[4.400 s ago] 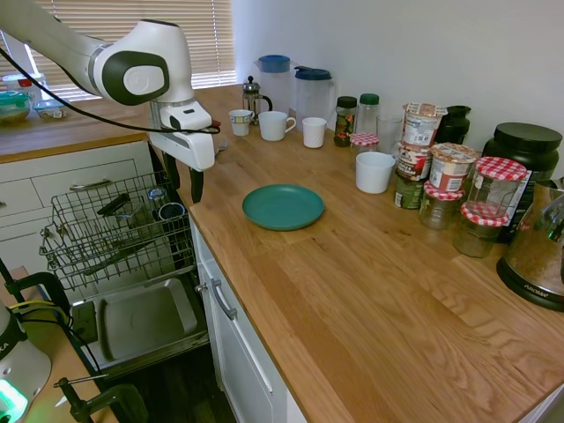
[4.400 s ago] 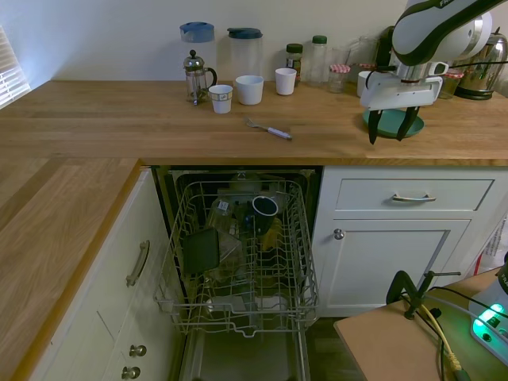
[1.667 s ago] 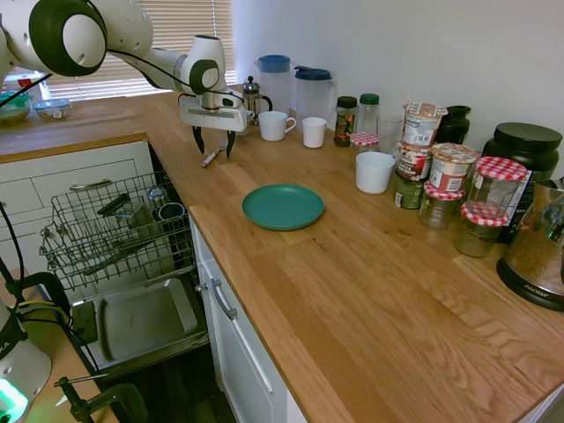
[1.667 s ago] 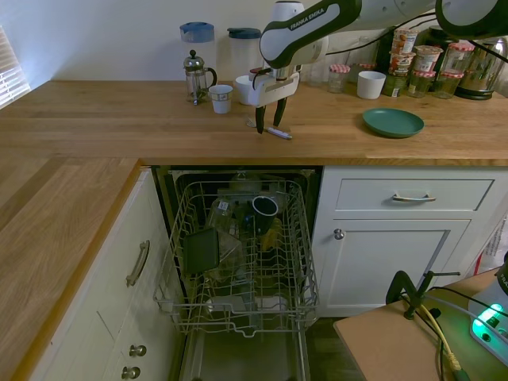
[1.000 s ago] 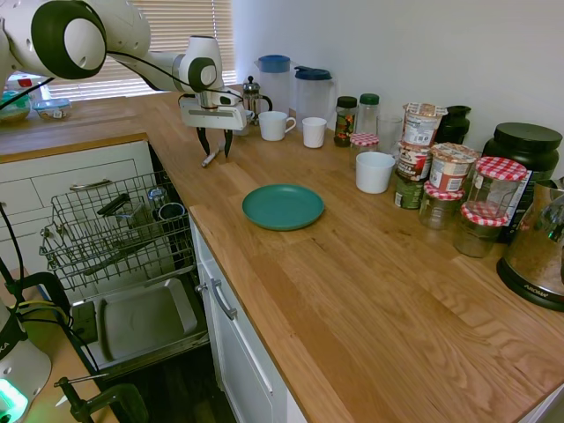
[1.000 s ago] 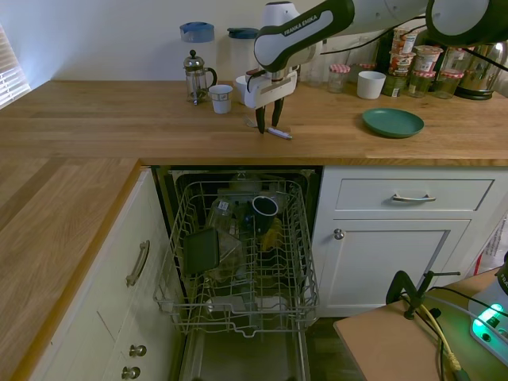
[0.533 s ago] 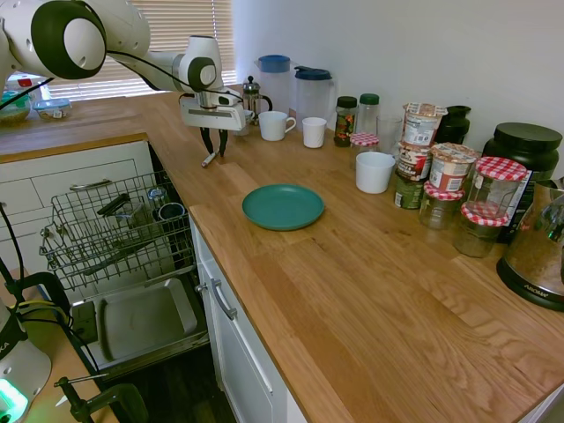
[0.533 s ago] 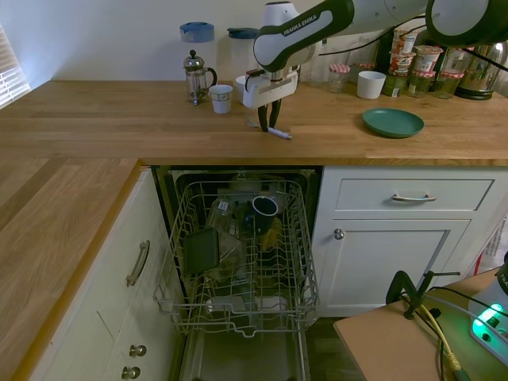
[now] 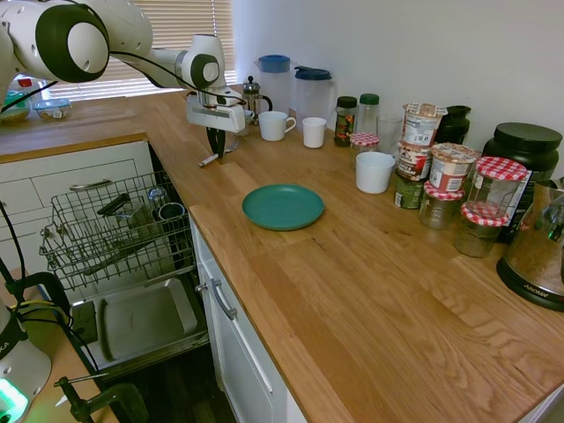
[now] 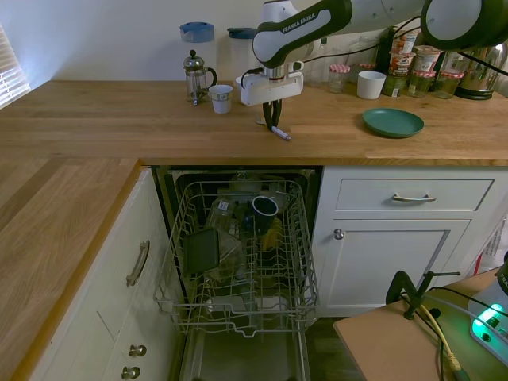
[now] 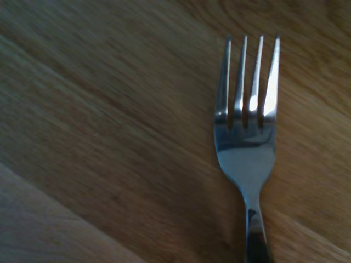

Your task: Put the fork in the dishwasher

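So the fork [image 11: 247,142] is lying flat on the wooden worktop [image 9: 370,291], near its front edge and right above the open dishwasher [image 10: 242,262]. In the wrist view the four prongs and the neck are sharp and shiny, and the handle runs off the picture's edge.

My guess is it's light, rigid and pretty slick, being polished metal. Since it lies flush on the wood there's barely any height to pinch, so the narrow handle just behind the neck looks like the best spot to hold, squeezed across its thin width. Grab too near one end and I'd expect it to swing or slip.

The tool [image 10: 274,127] is down at the fork with its fingers drawn close together, seemingly pinched onto the handle, and the fork's end pokes out beside it [image 9: 208,160].

Further out there's a green plate [image 9: 283,206] to one side, with white cups [image 9: 277,125] and a small coffee press [image 10: 195,77] at the wall. The dishwasher's wire rack [image 9: 115,231] is pulled out with dishes already in it.
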You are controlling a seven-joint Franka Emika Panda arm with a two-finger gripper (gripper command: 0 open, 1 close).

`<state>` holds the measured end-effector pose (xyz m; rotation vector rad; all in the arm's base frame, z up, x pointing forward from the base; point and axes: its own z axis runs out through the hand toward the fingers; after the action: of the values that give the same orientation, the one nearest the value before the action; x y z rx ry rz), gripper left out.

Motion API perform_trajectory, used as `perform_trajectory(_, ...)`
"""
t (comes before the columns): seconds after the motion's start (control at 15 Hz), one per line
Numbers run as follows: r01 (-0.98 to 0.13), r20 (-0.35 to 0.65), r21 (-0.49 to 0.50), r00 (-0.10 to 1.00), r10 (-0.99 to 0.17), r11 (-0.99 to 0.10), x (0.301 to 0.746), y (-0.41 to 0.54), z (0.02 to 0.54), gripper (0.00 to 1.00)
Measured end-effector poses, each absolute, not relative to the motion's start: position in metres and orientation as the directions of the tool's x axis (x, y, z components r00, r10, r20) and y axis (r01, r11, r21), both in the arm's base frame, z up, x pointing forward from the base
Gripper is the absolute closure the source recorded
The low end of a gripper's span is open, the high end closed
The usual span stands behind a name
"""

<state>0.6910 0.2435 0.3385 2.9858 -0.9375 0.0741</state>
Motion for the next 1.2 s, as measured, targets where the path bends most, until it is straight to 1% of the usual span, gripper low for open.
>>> perform_trajectory(0.13,-0.617,0.065,0.015,0.786,-0.615,-0.787,0.693,0.235,0.340,1.00)
perform_trajectory(0.27,-0.664,0.095,0.013,0.745,-0.660,-0.747,0.696,0.228,0.349,1.00)
perform_trajectory(0.53,-0.736,0.145,-0.055,0.662,-0.735,-0.674,0.685,0.225,0.406,1.00)
perform_trajectory(0.73,-0.756,0.164,-0.094,0.630,-0.759,-0.648,0.647,0.243,0.435,1.00)
perform_trajectory(0.87,-0.778,0.165,-0.098,0.603,-0.781,-0.621,0.612,0.264,0.443,1.00)
perform_trajectory(1.0,-0.814,0.152,-0.105,0.555,-0.818,-0.572,0.576,0.279,0.443,1.00)
perform_trajectory(1.2,-0.850,0.136,-0.152,0.487,-0.863,-0.504,0.534,0.288,0.430,1.00)
